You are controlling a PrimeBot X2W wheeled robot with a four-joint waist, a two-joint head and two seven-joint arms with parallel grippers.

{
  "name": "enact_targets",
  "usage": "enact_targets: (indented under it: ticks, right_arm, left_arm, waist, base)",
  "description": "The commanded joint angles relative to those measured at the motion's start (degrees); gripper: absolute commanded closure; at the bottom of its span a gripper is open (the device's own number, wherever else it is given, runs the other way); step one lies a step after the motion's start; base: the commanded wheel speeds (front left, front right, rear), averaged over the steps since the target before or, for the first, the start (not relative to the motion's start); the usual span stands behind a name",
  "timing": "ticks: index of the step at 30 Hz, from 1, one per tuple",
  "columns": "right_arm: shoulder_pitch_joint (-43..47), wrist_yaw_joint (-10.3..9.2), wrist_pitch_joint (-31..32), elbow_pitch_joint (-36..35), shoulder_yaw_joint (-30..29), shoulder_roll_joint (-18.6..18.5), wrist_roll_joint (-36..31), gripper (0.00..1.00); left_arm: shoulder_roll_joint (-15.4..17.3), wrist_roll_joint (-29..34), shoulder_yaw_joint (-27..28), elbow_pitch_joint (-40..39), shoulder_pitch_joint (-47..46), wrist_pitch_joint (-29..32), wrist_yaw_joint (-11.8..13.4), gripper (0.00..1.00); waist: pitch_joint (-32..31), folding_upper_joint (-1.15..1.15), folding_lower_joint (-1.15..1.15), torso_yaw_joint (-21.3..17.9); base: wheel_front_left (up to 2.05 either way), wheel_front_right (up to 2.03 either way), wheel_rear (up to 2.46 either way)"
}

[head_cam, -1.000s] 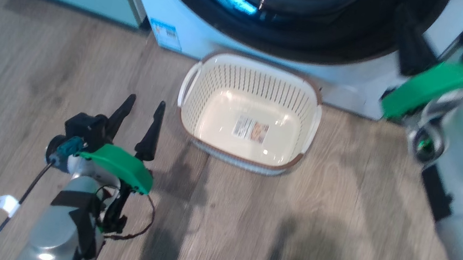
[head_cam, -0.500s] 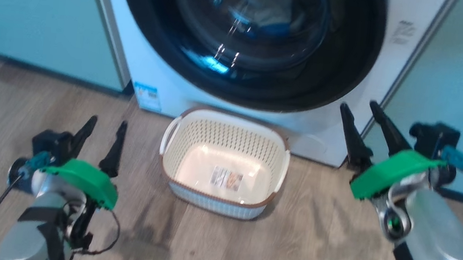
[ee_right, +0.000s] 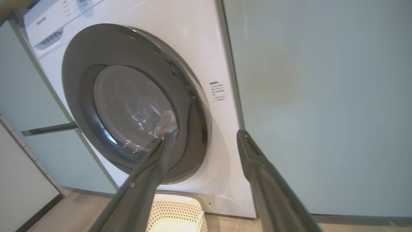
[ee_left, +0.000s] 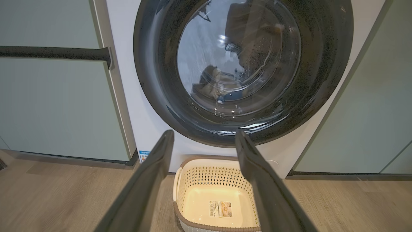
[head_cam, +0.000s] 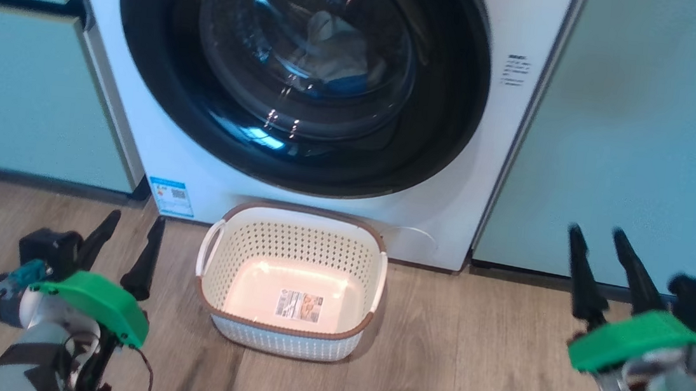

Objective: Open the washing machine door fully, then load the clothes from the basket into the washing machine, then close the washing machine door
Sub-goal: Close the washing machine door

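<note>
The white washing machine stands between pale green cabinets. Its round black-rimmed door lies flat against the front, closed. Behind the glass I see pale clothes with a blue part in the drum. The cream basket sits on the floor right below the door, with only a label on its bottom. My left gripper is open, left of the basket and apart from it. My right gripper is open at the lower right, before the cabinet. The door and basket appear past both grippers' open fingers.
Pale green cabinets flank the machine, the left one with a dark bar handle. A small blue label marks the machine's lower left corner. The wooden floor spreads around the basket.
The head camera has tilted up, so more of the door is in view now. My right gripper has come away from the machine's lower right corner to the lower right and now stands open.
</note>
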Motion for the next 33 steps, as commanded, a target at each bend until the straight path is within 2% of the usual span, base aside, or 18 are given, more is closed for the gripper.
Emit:
enact_targets:
  ticks: [1,8,13,22,33]
  right_arm:
    - [-0.45,-0.19,-0.38,-2.27,-0.22,0.49,-0.93,0.0]
    - [5.76,-0.19,-0.38,-5.25,-7.21,0.49,-4.8,0.0]
    - [8.68,-0.19,-0.38,-7.69,-9.8,0.49,-6.03,0.0]
    - [11.99,-0.19,-0.38,-10.72,-10.98,0.49,-6.25,0.0]
    - [13.08,-0.19,-0.38,-10.44,-11.44,0.49,-5.95,0.0]
  left_arm:
    - [2.53,-0.36,2.81,-1.79,-1.98,-0.52,-0.07,0.0]
    - [2.1,-0.46,3.76,-1.95,0.06,-0.52,-0.07,0.0]
    - [1.59,-1.32,5.65,-1.5,0.91,-0.52,-0.07,0.0]
    - [0.8,-0.96,7.07,-0.1,1.36,-0.52,-0.07,0.0]
    - [0.13,0.4,8.1,0.58,1.25,-0.52,-0.07,0.0]
  waist:
    - [-0.68,0.0,0.01,-0.84]
    - [-1.74,0.0,0.01,-2.8]
    - [-1.99,0.0,0.01,-4.27]
    - [-1.99,0.0,0.01,-5.59]
    - [-1.72,0.0,0.01,-5.51]
  base:
    - [0.0,0.0,0.0]
    - [0.0,0.0,0.0]
    - [0.0,0.0,0.0]
    - [0.0,0.0,0.0]
    - [0.0,0.0,0.0]
